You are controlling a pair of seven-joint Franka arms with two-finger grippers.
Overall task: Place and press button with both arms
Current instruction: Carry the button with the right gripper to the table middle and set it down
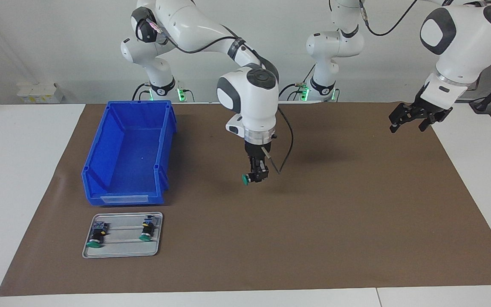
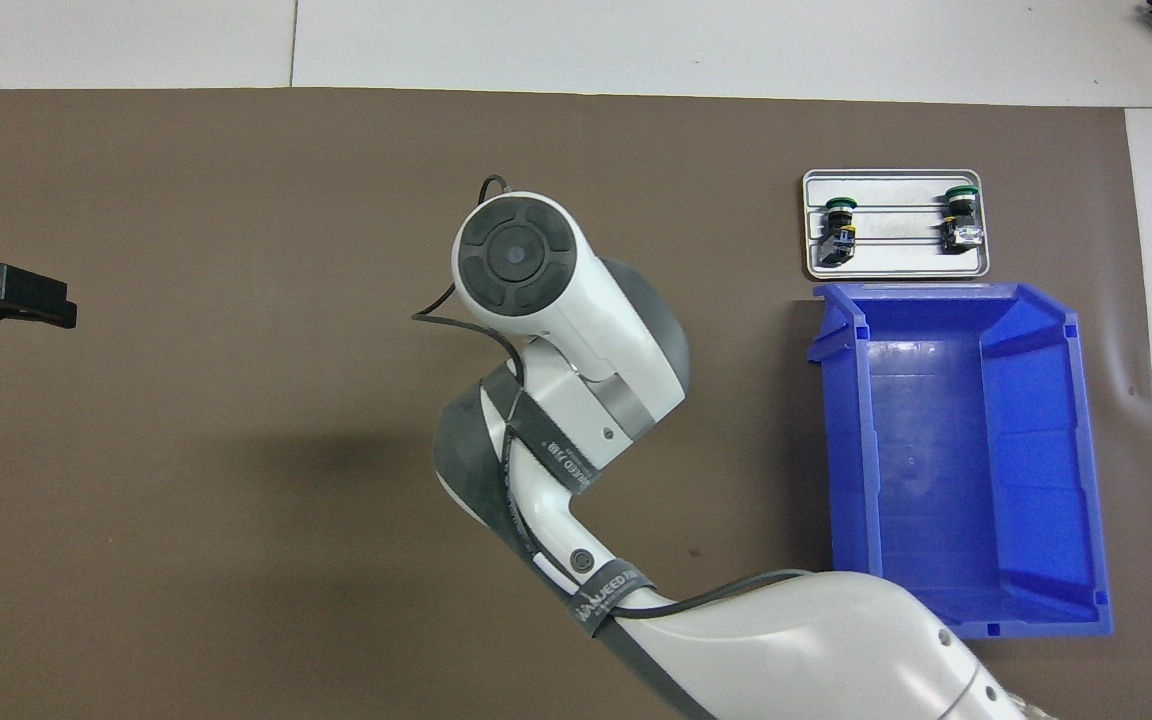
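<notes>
My right gripper (image 1: 255, 175) hangs above the middle of the brown mat, shut on a button (image 1: 246, 179) whose green cap points sideways toward the right arm's end. In the overhead view the arm's wrist hides both gripper and button. Two more buttons (image 1: 96, 237) (image 1: 146, 230) lie on the grey tray (image 1: 122, 248), which the overhead view shows too, tray (image 2: 896, 270) and buttons (image 2: 840, 226) (image 2: 961, 218). My left gripper (image 1: 409, 123) waits open and holding nothing above the mat's edge at the left arm's end; its tips (image 2: 31, 298) reach into the overhead view.
A blue bin (image 1: 122, 198) with nothing in it stands on the mat just nearer to the robots than the tray, also seen from overhead as the bin (image 2: 846, 450). White tabletop borders the mat on all sides but the robots'.
</notes>
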